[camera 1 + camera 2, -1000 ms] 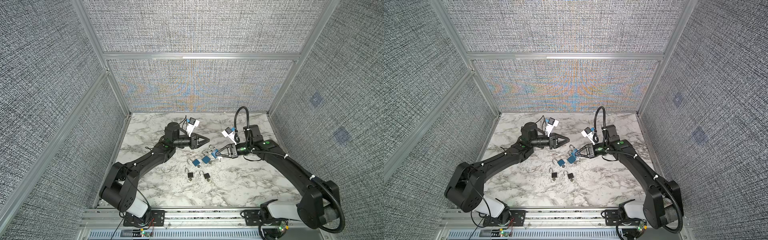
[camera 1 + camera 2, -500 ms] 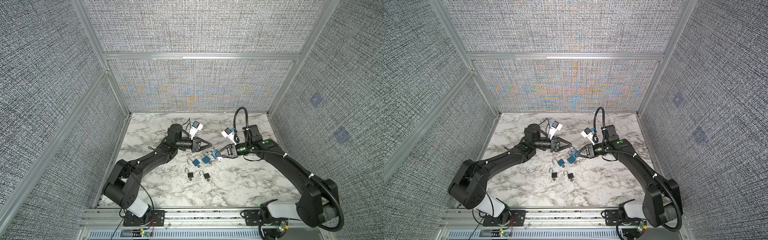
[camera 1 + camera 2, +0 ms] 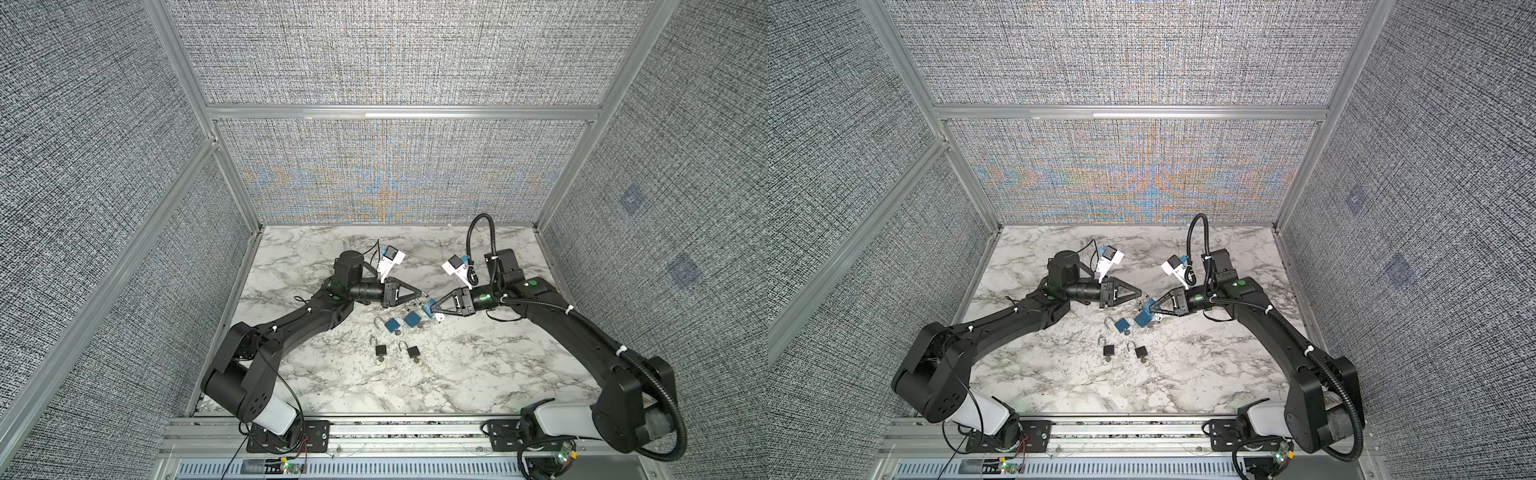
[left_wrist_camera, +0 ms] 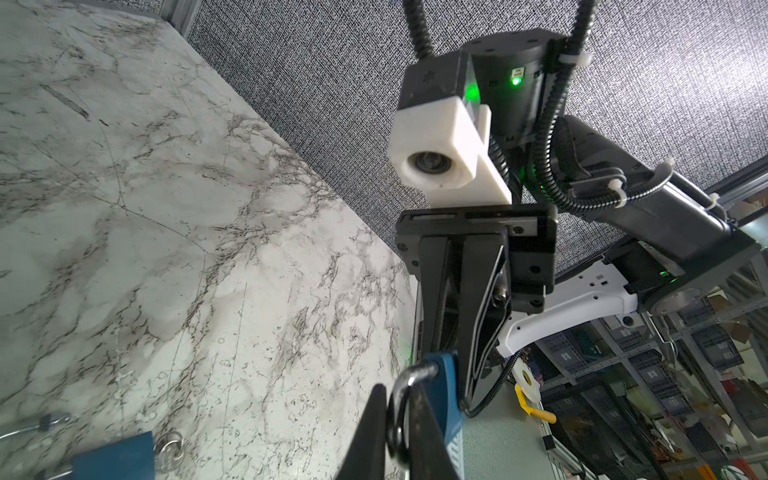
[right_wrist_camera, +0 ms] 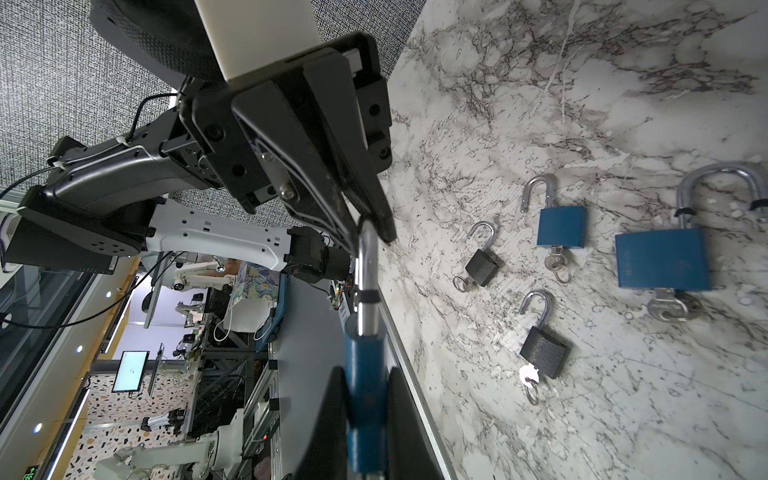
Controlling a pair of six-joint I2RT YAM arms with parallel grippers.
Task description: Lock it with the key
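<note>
Where the two grippers met above the middle of the marble tabletop [image 3: 478, 365], the blue padlock [image 3: 427, 309] hung clear of the surface, gripped from both ends. Body: blue, clamped edge-on between the fingers of the right gripper [image 5: 365, 399], whose jaws were drawn in tight against its flat faces. Shackle [image 5: 365, 266]: silver, standing out of the body toward the opposite arm, with its bend pinched by the left gripper [image 4: 397, 401], the jaws closed almost together on the bar. Whether the free end of the shackle was seated in the body could not be made out, as the fingers covered that part in both wrist views. Just beside the held piece, toward the front of the table, lay a second blue padlock [image 3: 411, 319] and, next to it on the left arm's side, a third blue padlock [image 3: 391, 325]. Each lay flat with its shackle swung open and a key on a ring [image 5: 559, 259] in the base. Nearer the front edge lay a first black padlock [image 3: 381, 350] and a second black padlock [image 3: 413, 352], side by side and apart from each other. Both also lay flat, with shackles open and keys fitted. All four loose locks sat between the two arms, touched by neither gripper. The woven grey wall panels [image 3: 395, 54] enclosed the table on three sides.
</note>
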